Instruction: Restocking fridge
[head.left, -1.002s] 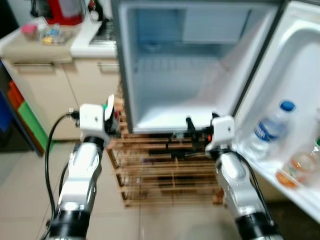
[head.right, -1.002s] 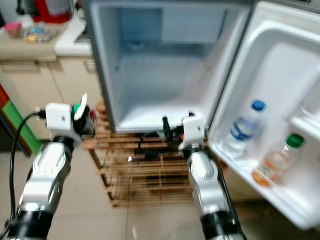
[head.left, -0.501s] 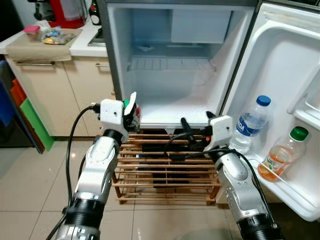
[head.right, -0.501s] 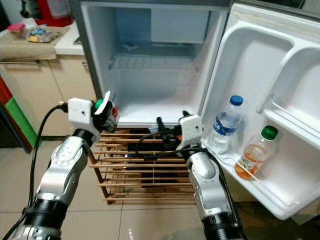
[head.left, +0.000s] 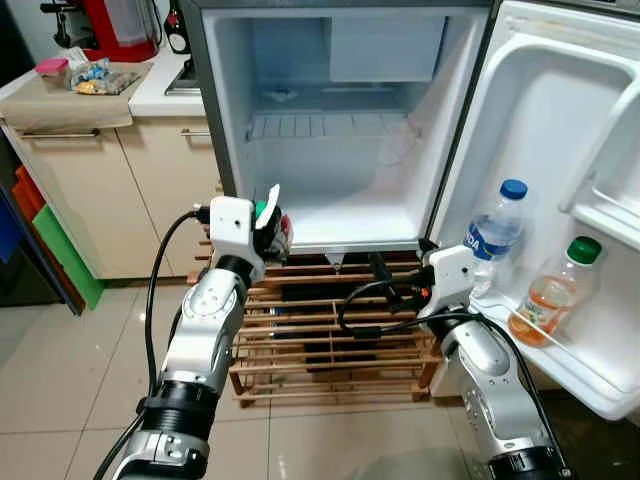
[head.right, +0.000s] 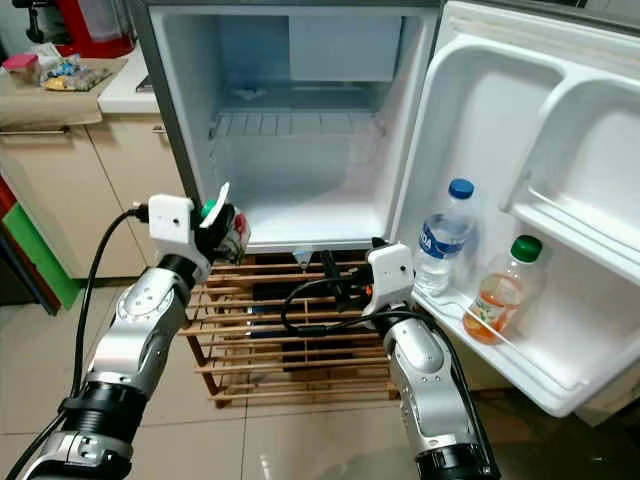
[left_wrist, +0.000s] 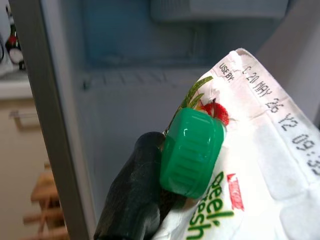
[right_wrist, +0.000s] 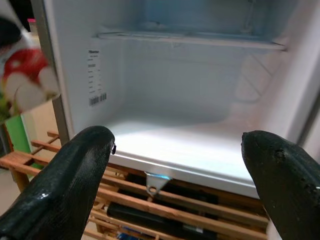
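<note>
- Tiled floor (head.left: 60, 390) lay in front of a small fridge (head.left: 330, 130) that stood on a wooden rack (head.left: 330, 340).
- Its door (head.right: 530, 200) was swung wide open to the right.
- Inside, the fridge had a wire shelf (head.left: 325, 125) and a white floor.
- A water bottle (head.left: 495, 232) and a juice bottle (head.left: 555, 300) with a green cap stood upright side by side in the door's bottom shelf.
- The left gripper (head.left: 268, 222) was up at the fridge's lower left corner, just outside it.
- Its jaws were closed on a white carton (left_wrist: 240, 165) with a green cap (left_wrist: 191, 152) and a red fruit picture.
- The right gripper (head.left: 385, 275) was low in front of the fridge's bottom edge, near the door.
- Its jaws were wide apart and held nothing.
- To the left was a bench (head.left: 90, 85) with small things and something red on it, over tan cupboards (head.left: 90, 190).
</note>
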